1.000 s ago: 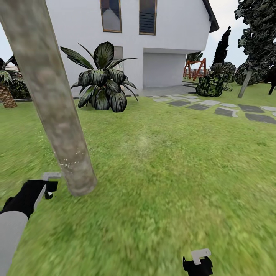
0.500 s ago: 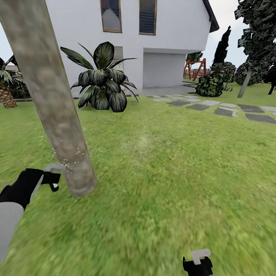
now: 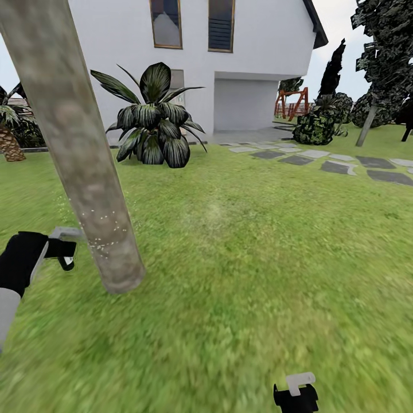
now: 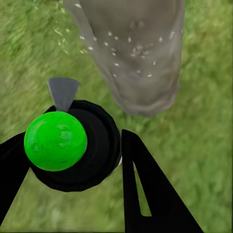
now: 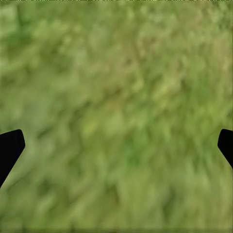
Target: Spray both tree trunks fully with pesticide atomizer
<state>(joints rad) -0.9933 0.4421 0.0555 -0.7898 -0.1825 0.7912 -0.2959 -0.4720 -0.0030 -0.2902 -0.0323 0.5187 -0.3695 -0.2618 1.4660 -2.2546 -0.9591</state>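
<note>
Tree trunk [image 3: 80, 155]: mottled grey-brown, flecked with small white specks low down [image 4: 136, 48]. Lawn [image 3: 241, 252]: blurry green with yellowish patches. Atomizer [image 4: 73, 145]: black body, bright glossy green ball, grey nozzle tip. Left hand [image 3: 60, 249]: black, with a grey-white piece. House wall [image 3: 258, 34]: white. Stepping stones [image 3: 335, 166]: dark grey and pale grey. Broad-leaved plant [image 3: 152, 117]: dark green, pale-streaked.
</note>
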